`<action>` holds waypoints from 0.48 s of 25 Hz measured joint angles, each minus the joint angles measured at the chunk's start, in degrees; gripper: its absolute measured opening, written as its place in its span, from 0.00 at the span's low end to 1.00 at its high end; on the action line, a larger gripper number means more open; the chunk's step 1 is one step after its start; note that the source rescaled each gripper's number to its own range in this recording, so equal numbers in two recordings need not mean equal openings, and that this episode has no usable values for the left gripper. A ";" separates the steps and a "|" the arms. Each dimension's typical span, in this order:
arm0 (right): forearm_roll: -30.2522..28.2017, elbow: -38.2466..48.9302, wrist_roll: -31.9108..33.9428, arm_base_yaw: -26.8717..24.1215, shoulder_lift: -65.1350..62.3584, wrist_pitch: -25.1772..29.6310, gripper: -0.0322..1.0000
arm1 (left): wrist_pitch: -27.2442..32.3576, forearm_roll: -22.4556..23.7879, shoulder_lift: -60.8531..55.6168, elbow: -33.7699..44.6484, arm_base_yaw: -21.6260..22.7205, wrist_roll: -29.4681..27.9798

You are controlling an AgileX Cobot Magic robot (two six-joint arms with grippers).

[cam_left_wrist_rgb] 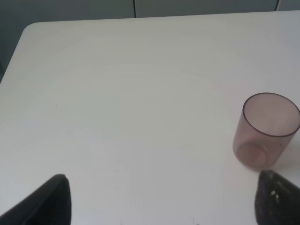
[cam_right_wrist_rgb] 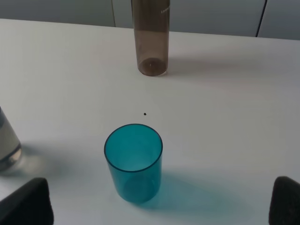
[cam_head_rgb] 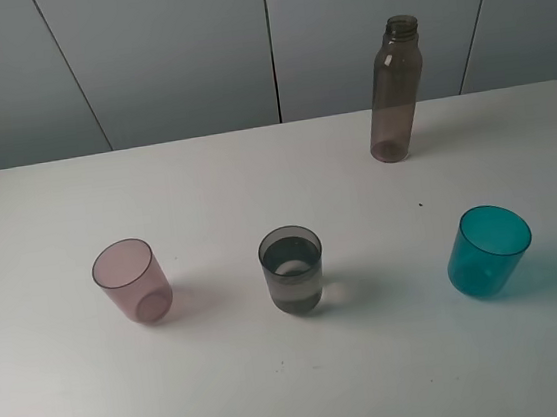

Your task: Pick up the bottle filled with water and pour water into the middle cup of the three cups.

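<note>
The smoky brown-grey bottle (cam_head_rgb: 393, 95) stands upright and uncapped at the back right of the white table (cam_head_rgb: 235, 183); its lower part shows in the right wrist view (cam_right_wrist_rgb: 151, 42). The three cups stand in a row: pink (cam_head_rgb: 132, 281), smoky grey middle cup (cam_head_rgb: 292, 270) and teal (cam_head_rgb: 488, 250). The middle cup holds some clear water. My left gripper (cam_left_wrist_rgb: 164, 206) is open and empty, short of the pink cup (cam_left_wrist_rgb: 265, 131). My right gripper (cam_right_wrist_rgb: 157, 206) is open and empty, short of the teal cup (cam_right_wrist_rgb: 134, 161). Neither arm shows in the exterior high view.
A small dark speck (cam_head_rgb: 420, 204) lies on the table between the bottle and the teal cup. Grey wall panels (cam_head_rgb: 170, 50) stand behind the table's back edge. The table's left rounded corner (cam_left_wrist_rgb: 28, 28) shows in the left wrist view.
</note>
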 joint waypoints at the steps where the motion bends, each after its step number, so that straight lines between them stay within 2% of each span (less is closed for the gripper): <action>1: 0.00 0.00 0.00 0.00 0.00 0.00 1.00 | 0.00 0.00 0.00 0.00 0.00 0.00; 12: 1.68 0.00 -0.50 0.00 0.00 -0.04 1.00 | 0.00 0.00 0.00 0.00 0.00 0.00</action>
